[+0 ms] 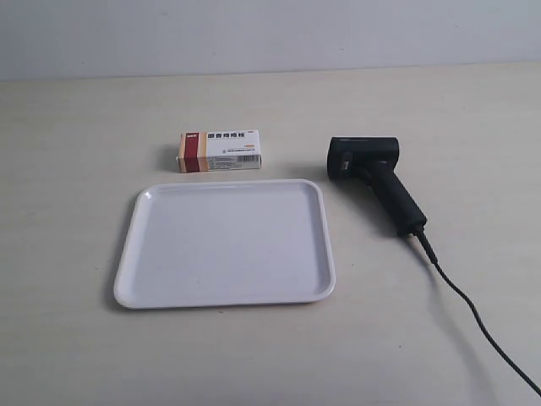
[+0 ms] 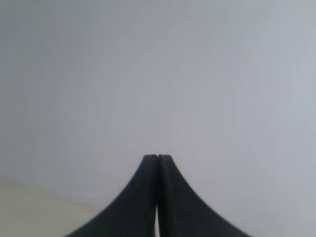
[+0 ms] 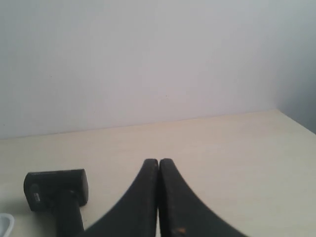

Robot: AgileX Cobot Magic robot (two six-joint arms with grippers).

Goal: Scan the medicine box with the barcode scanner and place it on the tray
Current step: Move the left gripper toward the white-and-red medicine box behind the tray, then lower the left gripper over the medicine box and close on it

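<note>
One box (image 1: 220, 150), white with a red and orange band at one end, lying flat on the table (image 1: 76, 127), just beyond the tray's far rim, not touching it. One tray (image 1: 135, 279), white, with nothing on it. One scanner (image 1: 374, 180), black, on its side beside the tray, its cable (image 1: 473, 309) trailing off. Two hands: left hand (image 2: 157, 157) closed, gripping nothing; right hand (image 3: 158, 160) closed, gripping nothing, the scanner lying ahead of it on the table.
</note>
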